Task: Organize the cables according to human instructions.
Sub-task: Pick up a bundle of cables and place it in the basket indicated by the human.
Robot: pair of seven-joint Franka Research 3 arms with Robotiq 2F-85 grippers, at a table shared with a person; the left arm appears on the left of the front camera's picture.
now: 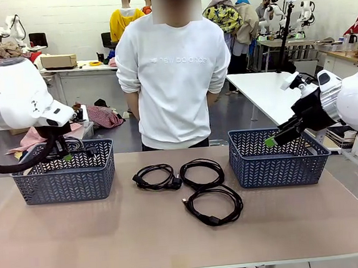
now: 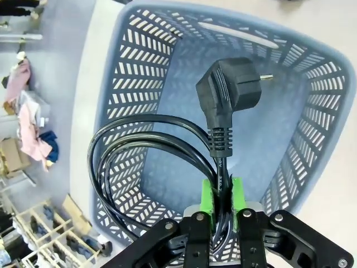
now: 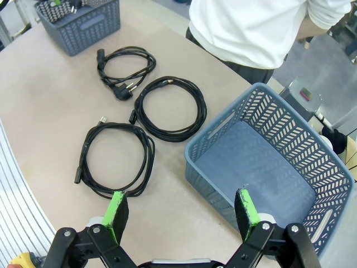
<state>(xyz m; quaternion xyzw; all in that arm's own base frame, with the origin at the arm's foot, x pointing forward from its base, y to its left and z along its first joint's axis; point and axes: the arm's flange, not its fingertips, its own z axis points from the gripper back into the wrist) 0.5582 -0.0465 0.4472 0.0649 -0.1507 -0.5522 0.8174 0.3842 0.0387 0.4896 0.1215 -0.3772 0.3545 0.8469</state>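
Left tool [image 2: 221, 192]: green pads closed on the held cable [image 2: 167, 139], pinching the cord just under the plug's ribbed collar. The plug stands above the pads, pins toward the upper right of the left wrist frame. The cord's loops bow out to the left of the pads, over the inside of the left basket [image 2: 139, 72]. Cannot tell whether the coil touches the basket floor

Front view: this tool sits low at the far rim of the left basket, at frame left on the bench [image 1: 113, 240]

Right tool [image 3: 180, 195]: jaws wide apart, nothing between the pads. In the front view it hangs above the right basket [image 1: 275, 163], at frame right

Three more coils lie flat on the bench between the two baskets, centre frame:
- upper-left cable [image 1: 154, 175], its plug just beside the next coil
- upper-right cable [image 1: 201, 173]
- lower cable [image 1: 213, 205], just below the upper-right cable

A person [image 1: 173, 72] in a white sweatshirt stands at the far edge of the bench, upper centre
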